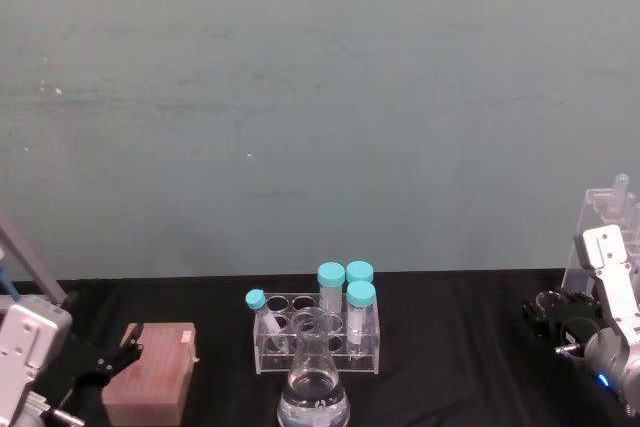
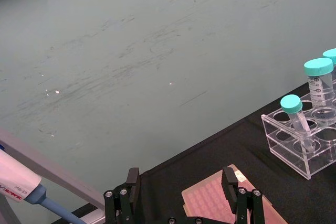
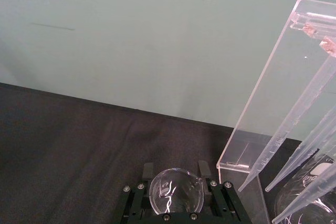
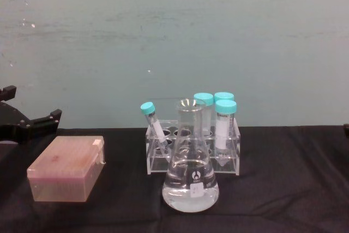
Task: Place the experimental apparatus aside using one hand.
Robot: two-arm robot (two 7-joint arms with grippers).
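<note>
A large conical flask point(image 1: 315, 387) point(image 4: 191, 181) with clear liquid stands at the front centre of the black table. At the far right is the tall acrylic stand point(image 1: 604, 232) point(image 3: 278, 98), with long clear tubes point(image 3: 294, 145) leaning in it. My right gripper point(image 1: 551, 316) point(image 3: 176, 170) is just left of the stand, shut on a small glass beaker point(image 3: 176, 192) whose rim fills the gap between the fingers. My left gripper point(image 1: 108, 357) point(image 2: 181, 182) point(image 4: 32, 124) hangs open at the far left, above the pink box.
A clear rack point(image 1: 320, 335) point(image 4: 193, 148) point(image 2: 304, 145) of teal-capped tubes stands right behind the flask. A pink tip box point(image 1: 150, 372) point(image 4: 68, 167) point(image 2: 220, 203) lies at the front left. A pipette point(image 2: 21, 187) hangs beside the left arm.
</note>
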